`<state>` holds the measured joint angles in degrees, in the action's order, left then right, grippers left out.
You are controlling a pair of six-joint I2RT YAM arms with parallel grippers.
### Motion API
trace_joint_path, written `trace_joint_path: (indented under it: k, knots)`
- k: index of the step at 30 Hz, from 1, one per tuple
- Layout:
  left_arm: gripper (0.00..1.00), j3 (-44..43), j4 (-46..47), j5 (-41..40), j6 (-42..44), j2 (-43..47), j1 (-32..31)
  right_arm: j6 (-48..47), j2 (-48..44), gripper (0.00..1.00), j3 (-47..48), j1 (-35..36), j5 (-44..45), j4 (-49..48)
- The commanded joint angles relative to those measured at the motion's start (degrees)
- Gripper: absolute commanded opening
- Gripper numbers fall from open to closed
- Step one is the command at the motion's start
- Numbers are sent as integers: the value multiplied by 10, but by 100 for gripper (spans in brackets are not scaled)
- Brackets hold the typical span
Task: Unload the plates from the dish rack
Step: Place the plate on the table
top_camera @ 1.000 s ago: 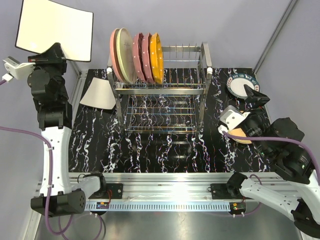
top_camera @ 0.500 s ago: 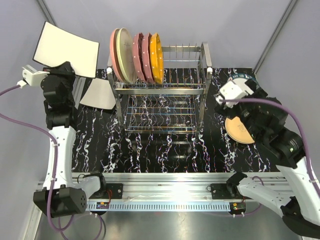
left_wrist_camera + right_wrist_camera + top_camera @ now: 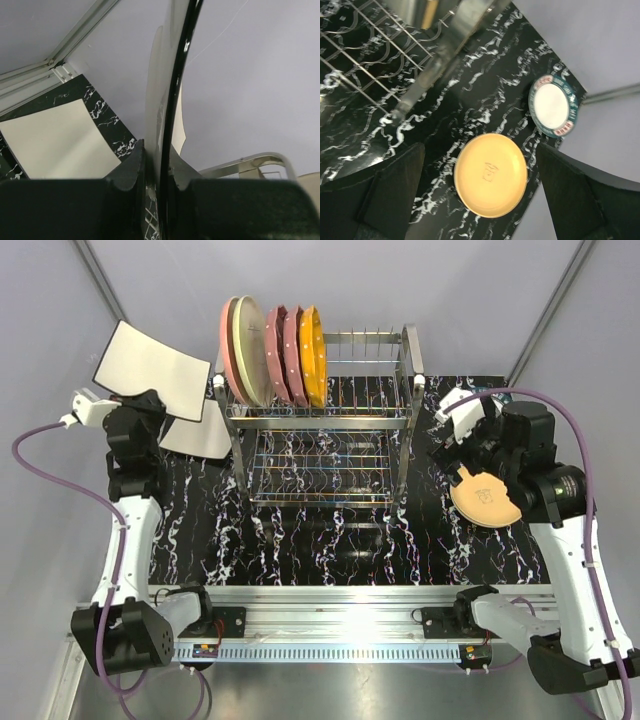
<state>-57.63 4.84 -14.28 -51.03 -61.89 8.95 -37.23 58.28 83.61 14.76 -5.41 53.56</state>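
Observation:
My left gripper (image 3: 152, 412) is shut on the edge of a squarish white plate (image 3: 150, 367) and holds it tilted above the table's far left corner. In the left wrist view this plate (image 3: 170, 95) shows edge-on between my fingers (image 3: 131, 167). A second squarish white plate (image 3: 196, 435) lies on the table just below it. The dish rack (image 3: 320, 445) holds pink (image 3: 228, 345), cream (image 3: 247, 350), two maroon (image 3: 283, 355) and orange (image 3: 313, 352) plates upright at its top left. My right gripper (image 3: 452, 458) is open and empty above a tan plate (image 3: 491, 175) lying on the table.
A white plate with a teal patterned rim (image 3: 553, 106) lies at the far right corner, behind the tan plate (image 3: 485, 500). The rack's right half and lower tier hold no plates. Grey walls close in the table at the back and sides.
My left arm has swung the white plate down and to the right, toward the plate on the table. My right gripper has come down.

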Motion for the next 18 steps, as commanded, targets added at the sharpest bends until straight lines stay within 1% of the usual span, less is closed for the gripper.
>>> trace_joint_path:
  k: [1,5,8,12,18]
  knots:
    - [0,2,213,21,-14,19,4,15,-6,100,11,-19,-121,44]
    - [0,36,239,28,-15,18,4,20,-19,100,-33,-25,-153,38]
    - [0,63,258,29,-23,15,5,17,-12,100,-60,-26,-188,47]
    - [0,103,293,32,-35,7,6,22,-25,100,-109,-27,-243,29]
    - [0,131,341,50,-56,-22,19,30,-43,100,-164,-28,-260,-18]
